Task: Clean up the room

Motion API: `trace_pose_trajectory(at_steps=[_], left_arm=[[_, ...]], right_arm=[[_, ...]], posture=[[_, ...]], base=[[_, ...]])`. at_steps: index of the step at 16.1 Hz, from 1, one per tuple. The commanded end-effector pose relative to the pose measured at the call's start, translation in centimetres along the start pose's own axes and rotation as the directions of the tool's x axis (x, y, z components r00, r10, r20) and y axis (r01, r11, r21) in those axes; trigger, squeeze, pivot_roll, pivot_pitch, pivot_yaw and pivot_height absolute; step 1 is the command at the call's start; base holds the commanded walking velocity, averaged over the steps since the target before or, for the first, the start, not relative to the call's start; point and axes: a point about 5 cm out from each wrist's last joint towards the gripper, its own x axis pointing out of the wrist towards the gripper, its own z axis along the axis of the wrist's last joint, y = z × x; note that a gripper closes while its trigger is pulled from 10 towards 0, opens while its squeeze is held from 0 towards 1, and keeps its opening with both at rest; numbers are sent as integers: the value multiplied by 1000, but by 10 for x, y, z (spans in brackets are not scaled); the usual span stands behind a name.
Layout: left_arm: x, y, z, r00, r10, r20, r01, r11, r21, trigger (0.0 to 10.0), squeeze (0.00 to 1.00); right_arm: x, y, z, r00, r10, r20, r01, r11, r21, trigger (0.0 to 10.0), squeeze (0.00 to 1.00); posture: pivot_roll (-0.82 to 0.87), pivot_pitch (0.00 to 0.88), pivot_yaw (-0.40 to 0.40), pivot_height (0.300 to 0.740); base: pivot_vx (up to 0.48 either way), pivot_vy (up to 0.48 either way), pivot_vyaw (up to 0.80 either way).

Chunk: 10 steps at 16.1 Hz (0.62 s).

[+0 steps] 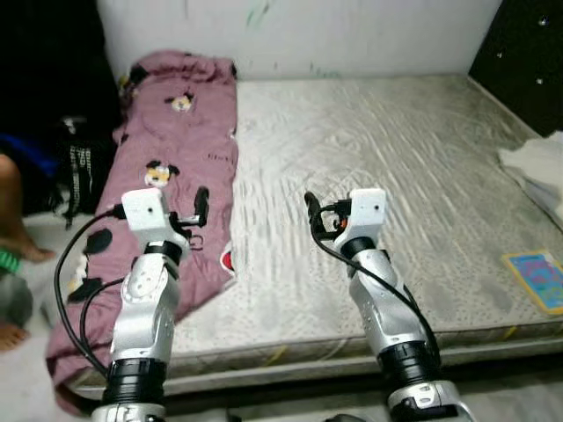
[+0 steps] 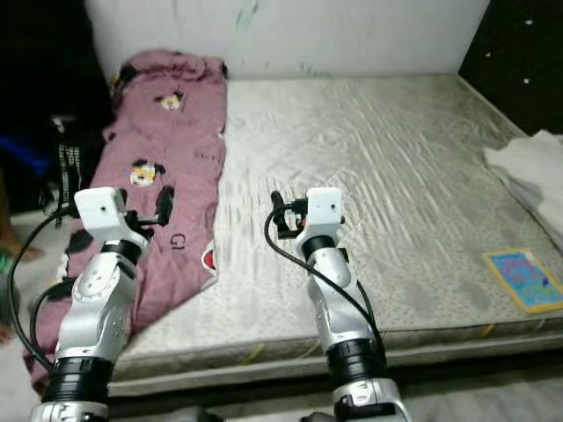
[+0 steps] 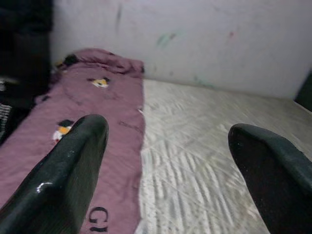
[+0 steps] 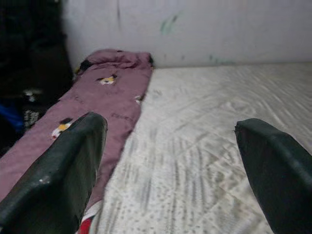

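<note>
I'm looking down at a bare grey mattress [image 1: 369,176] with a mauve cartoon-print blanket [image 1: 180,149] laid in a long strip along its left edge, its near end spilling over the corner toward the floor, where I lose it behind the left arm. My left gripper [image 3: 168,170] hangs above the blanket's near part, fingers spread wide and holding nothing; the right gripper [image 4: 170,170] hovers over the bare mattress just beside the blanket, likewise splayed and empty. At the right edge a pale folded cloth [image 1: 537,167] is cut off by the frame, and a small colourful book [image 1: 538,280] lies near the mattress corner. On the left, a person's bare leg [image 1: 16,211] and a dark bag [image 1: 84,163] sit in shadow, hard to make out.
</note>
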Motion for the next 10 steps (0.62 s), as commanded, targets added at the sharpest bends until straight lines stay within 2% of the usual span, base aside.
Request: trace_pose_trajectory(at_steps=[1,10], left_arm=[[1,-4,0,1000,-15,-6,15,1000,3,10000,0],[2,-3,0,1000,-3,-9,2,1000,-9,10000,0]], right_arm=[[-1,-5,-2,1000,-18,-14,18,1000,5,10000,0],[0,-6,-2,1000,-16,-18,16,1000,-1,10000,0]], posture=[[33,0,20,740],[28,0,20,740]], base=[[0,476,0],[0,477,0]])
